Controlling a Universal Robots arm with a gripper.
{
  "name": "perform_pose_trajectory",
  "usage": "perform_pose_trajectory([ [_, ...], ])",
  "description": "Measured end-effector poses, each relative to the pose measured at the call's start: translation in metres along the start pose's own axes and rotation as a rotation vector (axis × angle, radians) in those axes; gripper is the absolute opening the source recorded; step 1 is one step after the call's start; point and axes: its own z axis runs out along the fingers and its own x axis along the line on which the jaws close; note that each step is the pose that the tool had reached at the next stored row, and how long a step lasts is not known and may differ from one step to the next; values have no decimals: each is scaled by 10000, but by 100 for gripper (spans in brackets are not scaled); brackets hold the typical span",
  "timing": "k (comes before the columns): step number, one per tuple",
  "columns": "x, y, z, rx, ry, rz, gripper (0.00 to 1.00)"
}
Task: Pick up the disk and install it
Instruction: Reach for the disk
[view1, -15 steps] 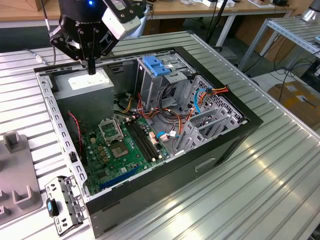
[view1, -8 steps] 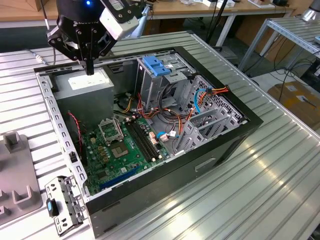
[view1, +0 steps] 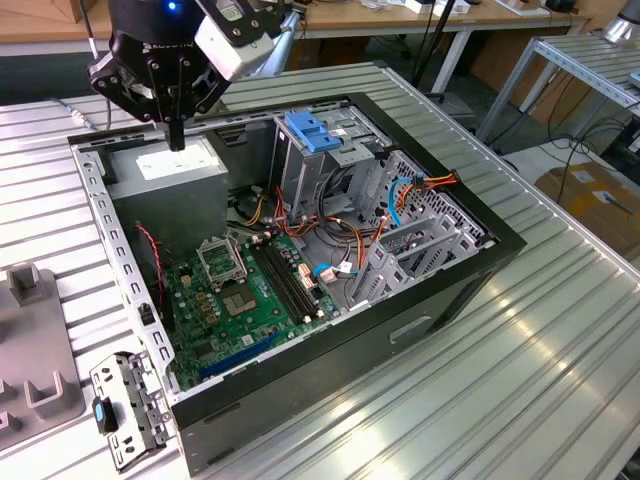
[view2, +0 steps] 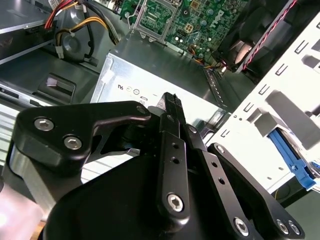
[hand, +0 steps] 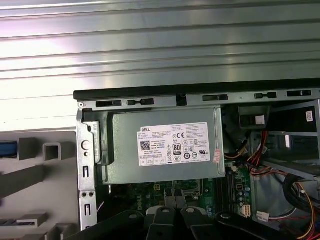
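The tool (view1: 177, 138), clenched on nothing, hangs over the power supply (view1: 165, 172) in the open computer case's far corner, while the disk (view2: 294, 159) sits outside the case wall, at the grey fixture (view1: 30, 345), toward the exterior view's left.

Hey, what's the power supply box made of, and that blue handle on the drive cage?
Power supply box: looks like sheet metal, dull grey, with folded edges and a stuck-on label. Blue handle: probably moulded plastic, uniform matte blue with ribs.
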Motion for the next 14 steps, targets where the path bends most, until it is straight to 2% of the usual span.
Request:
perform_pose_trajectory([
  [14, 74, -6, 1, 1, 30, 1, 11],
])
